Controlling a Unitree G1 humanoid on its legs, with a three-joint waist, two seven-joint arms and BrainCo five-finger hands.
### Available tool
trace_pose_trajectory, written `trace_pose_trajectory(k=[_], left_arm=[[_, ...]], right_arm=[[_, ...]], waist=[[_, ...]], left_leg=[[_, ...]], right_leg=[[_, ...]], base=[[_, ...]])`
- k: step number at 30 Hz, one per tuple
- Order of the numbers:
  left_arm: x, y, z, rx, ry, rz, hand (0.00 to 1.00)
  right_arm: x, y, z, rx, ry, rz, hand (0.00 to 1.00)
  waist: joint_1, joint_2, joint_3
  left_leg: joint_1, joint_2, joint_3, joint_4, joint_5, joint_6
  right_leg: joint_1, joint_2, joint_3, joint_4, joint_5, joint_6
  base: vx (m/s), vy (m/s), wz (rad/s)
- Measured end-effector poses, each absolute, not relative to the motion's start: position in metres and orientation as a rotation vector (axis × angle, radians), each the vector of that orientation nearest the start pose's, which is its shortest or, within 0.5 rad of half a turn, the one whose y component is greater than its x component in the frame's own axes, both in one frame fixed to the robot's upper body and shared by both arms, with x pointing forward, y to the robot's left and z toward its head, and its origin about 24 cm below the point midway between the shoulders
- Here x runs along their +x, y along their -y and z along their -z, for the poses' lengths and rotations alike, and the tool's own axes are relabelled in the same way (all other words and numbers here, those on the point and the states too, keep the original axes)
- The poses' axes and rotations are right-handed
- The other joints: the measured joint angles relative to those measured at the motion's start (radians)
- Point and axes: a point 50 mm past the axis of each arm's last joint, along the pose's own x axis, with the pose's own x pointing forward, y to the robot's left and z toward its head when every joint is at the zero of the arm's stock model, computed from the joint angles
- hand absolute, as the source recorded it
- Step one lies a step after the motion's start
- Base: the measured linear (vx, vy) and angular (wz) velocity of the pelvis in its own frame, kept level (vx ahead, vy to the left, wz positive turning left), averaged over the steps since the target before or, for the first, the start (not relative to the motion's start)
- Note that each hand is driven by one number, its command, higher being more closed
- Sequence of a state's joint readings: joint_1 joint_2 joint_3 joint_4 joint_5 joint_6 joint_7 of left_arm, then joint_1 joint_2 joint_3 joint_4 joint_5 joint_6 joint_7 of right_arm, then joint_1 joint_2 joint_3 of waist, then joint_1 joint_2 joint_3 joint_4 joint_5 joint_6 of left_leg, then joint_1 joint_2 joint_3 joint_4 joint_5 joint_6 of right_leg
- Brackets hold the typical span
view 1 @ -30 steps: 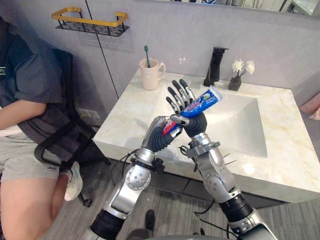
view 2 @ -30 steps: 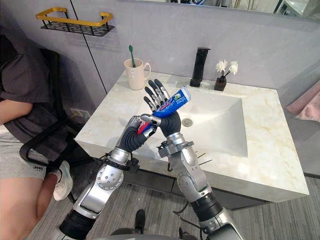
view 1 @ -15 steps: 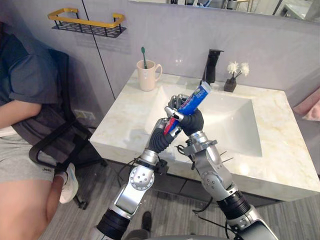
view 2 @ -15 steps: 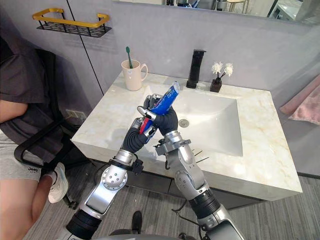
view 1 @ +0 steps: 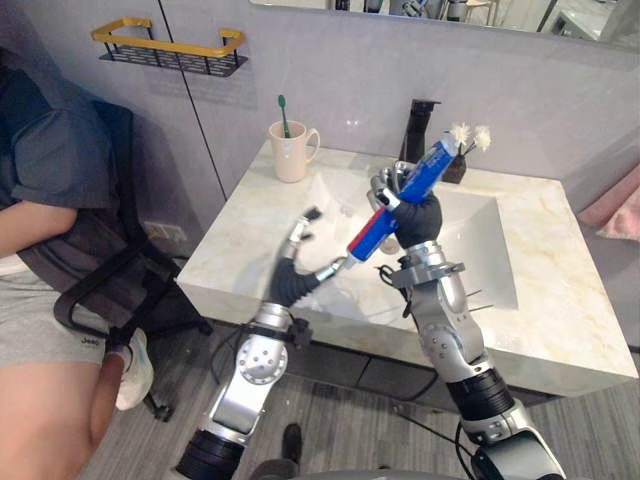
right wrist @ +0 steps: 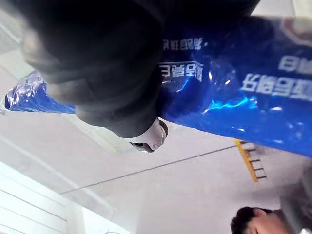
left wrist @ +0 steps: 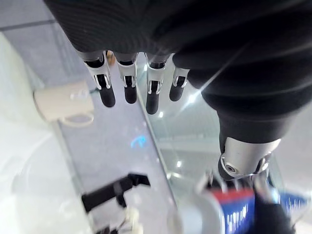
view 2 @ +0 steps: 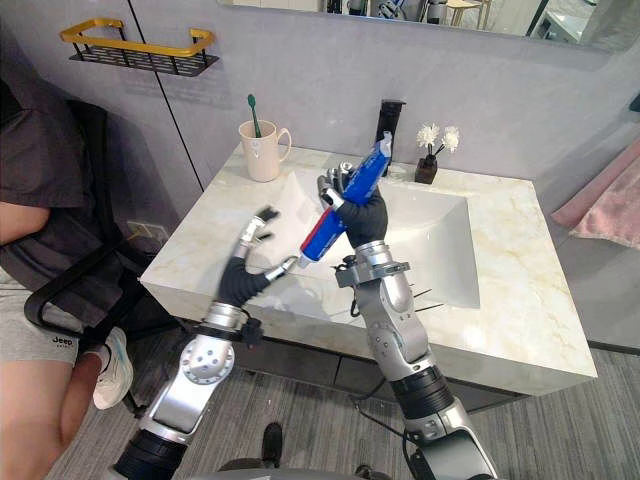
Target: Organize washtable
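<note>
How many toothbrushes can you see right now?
1. The green toothbrush stands in the beige mug at the back left corner of the washtable. The mug's inside is hidden, so a shorter one could be there.

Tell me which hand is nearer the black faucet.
Right. The right hand, gripping the toothpaste tube, is up over the basin before the faucet; the open left hand is farther front-left.

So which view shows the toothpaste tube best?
The left eye view: the whole toothpaste tube shows, gripped mid-length by the right hand. The right eye view matches. The right wrist view shows a close blue stretch; the left wrist view, one end.
</note>
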State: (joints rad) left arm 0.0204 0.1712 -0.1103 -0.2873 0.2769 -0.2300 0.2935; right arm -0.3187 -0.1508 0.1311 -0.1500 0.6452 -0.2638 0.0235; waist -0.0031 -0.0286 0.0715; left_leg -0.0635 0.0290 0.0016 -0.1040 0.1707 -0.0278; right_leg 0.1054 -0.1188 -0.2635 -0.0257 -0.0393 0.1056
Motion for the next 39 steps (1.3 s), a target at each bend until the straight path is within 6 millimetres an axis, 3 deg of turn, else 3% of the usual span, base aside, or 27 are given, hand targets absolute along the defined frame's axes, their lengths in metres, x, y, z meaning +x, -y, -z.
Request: trace_pose_trajectory(k=[5,10,13,15,16,21,25,34,37,39], left_arm=[[0.22,-0.191,-0.125,0.367,0.541,-0.336,0.0],[0.195,-0.242,-0.105,0.384,0.421,-0.626,0.0],[0.179,-0.269,-0.067,0.317,0.232,-0.771,0.0],[0.161,-0.283,-0.028,0.182,0.057,-0.865,0.0],[0.157,-0.284,-0.018,0.155,0.013,-0.88,0.0],[0.117,-0.278,0.07,0.005,-0.425,-0.885,0.0],[0.092,-0.262,0.107,-0.037,-0.661,-0.819,0.0],[0.083,-0.235,0.129,-0.036,-0.798,-0.607,0.0],[0.09,-0.224,0.131,-0.011,-0.812,-0.517,0.0],[0.09,-0.219,0.134,-0.002,-0.829,-0.464,0.0]], right_arm=[[0.275,0.163,-0.17,0.477,0.652,-0.163,1.0],[0.266,0.18,-0.158,0.466,0.64,-0.078,1.0],[0.261,0.191,-0.15,0.476,0.627,-0.016,1.0],[0.258,0.195,-0.146,0.493,0.623,0.02,1.0],[0.257,0.196,-0.145,0.496,0.622,0.025,1.0],[0.251,0.197,-0.145,0.473,0.631,0.059,1.0],[0.25,0.197,-0.144,0.443,0.628,0.075,1.0],[0.252,0.203,-0.15,0.365,0.649,0.133,1.0],[0.261,0.207,-0.169,0.329,0.708,0.126,1.0],[0.273,0.208,-0.193,0.282,0.783,0.122,1.0]], waist=[[0.01,0.003,-0.002],[0.02,0.004,-0.004],[0.022,0.008,-0.023],[0.024,0.006,-0.026],[0.024,0.006,-0.026],[0.02,0.003,-0.028],[0.023,-0.007,-0.035],[0.036,-0.01,-0.036],[0.048,-0.011,-0.036],[0.058,-0.011,-0.035]], left_leg=[[0.001,-0.005,-0.011,0.0,-0.003,-0.003],[-0.002,-0.008,-0.016,0.0,-0.004,-0.005],[-0.008,-0.013,-0.025,0.0,-0.004,-0.005],[-0.01,-0.012,-0.028,0.0,-0.004,-0.005],[-0.011,-0.011,-0.029,0.0,-0.004,-0.005],[-0.024,-0.014,-0.053,0.0,-0.01,-0.012],[-0.03,-0.015,-0.064,0.0,-0.009,-0.013],[-0.034,-0.021,-0.101,0.0,-0.008,-0.015],[-0.034,-0.022,-0.108,0.0,-0.008,-0.015],[-0.041,-0.02,-0.109,0.0,-0.008,-0.015]], right_leg=[[0.012,-0.001,-0.012,-0.012,-0.001,-0.001],[0.013,-0.003,-0.019,-0.013,-0.002,0.0],[0.012,-0.006,-0.031,-0.013,-0.004,0.001],[0.012,-0.005,-0.034,-0.013,-0.006,-0.001],[0.012,-0.005,-0.035,-0.013,-0.006,-0.001],[0.012,-0.005,-0.06,-0.012,-0.01,0.0],[0.013,-0.006,-0.074,-0.01,-0.015,0.0],[0.022,-0.008,-0.114,0.005,-0.034,0.006],[0.026,-0.007,-0.121,0.003,-0.035,0.009],[0.019,-0.005,-0.12,0.002,-0.035,0.008]], base=[[0.01,-0.011,0.06],[0.0,-0.007,0.04],[0.01,-0.003,0.11],[0.0,-0.008,0.04],[-0.02,-0.01,0.05],[-0.02,-0.005,0.13],[0.01,-0.01,0.13],[0.02,-0.024,0.13],[0.0,-0.021,0.07],[0.0,0.0,0.0]])
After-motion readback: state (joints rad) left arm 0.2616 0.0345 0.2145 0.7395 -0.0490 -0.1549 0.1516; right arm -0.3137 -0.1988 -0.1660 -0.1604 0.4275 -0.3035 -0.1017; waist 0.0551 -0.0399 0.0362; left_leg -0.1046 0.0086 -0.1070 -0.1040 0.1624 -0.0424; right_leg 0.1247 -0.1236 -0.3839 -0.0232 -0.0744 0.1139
